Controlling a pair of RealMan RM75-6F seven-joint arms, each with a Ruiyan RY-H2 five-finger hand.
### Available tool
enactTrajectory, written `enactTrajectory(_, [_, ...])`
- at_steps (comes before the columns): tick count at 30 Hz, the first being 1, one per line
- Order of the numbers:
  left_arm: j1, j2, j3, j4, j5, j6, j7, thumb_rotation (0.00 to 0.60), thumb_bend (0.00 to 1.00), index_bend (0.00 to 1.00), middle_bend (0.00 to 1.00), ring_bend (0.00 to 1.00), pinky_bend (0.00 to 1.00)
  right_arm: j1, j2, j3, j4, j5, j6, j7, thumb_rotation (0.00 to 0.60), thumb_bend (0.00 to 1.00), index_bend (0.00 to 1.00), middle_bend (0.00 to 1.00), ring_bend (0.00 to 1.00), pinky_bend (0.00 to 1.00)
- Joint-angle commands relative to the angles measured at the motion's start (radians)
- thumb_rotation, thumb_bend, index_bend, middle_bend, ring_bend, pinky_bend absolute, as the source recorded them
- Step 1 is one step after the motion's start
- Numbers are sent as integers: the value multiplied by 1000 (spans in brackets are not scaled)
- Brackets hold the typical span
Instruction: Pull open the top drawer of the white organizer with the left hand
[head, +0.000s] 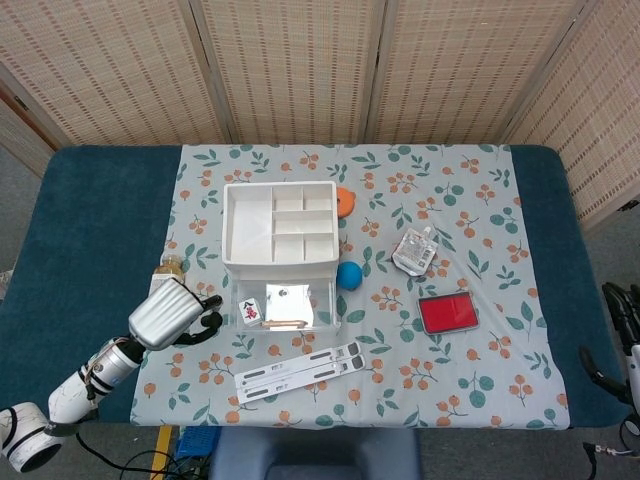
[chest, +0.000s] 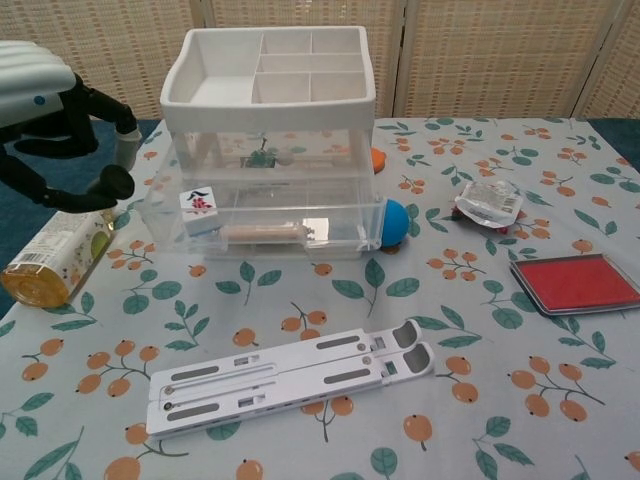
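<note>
The white organizer (head: 278, 223) (chest: 268, 72) stands mid-table on the floral cloth, with an open compartment tray on top and clear drawers beneath. One clear drawer (head: 286, 304) (chest: 262, 222) sticks out toward the front; inside lie a mahjong tile (head: 250, 311) (chest: 198, 200) and a wooden stick (chest: 262, 232). My left hand (head: 172, 314) (chest: 52, 128) hovers to the left of the organizer, apart from it, above the bottle. Its fingers are loosely curved with a gap between them and hold nothing. The right hand shows at the right edge of the head view.
A bottle (head: 166, 270) (chest: 56, 253) lies left of the organizer under my hand. A blue ball (head: 348, 275) (chest: 394, 222) and an orange object (head: 345, 200) sit by its right side. A white folding stand (head: 300, 369) (chest: 290, 380) lies in front. A pouch (head: 415, 251) and red pad (head: 447, 313) lie right.
</note>
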Motion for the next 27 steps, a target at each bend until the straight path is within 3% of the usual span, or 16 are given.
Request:
enactTrajectory(1, [21, -10, 3, 4, 9, 15, 14, 600, 257, 575, 971, 1000, 1000, -1, 2, 0, -5, -1, 4, -4, 600, 367, 1, 81, 30, 76])
enactTrajectory(16, [118, -33, 45, -9, -28, -31, 49, 600, 257, 575, 970, 1000, 1000, 1, 0, -1, -11, 3, 1, -11, 600, 367, 1, 81, 30, 76])
enactTrajectory(27, [131, -135, 55, 93, -93, -166, 34, 600, 257, 575, 971, 1000, 1000, -3, 1, -3, -11, 5, 6, -10, 600, 367, 1, 81, 30, 76])
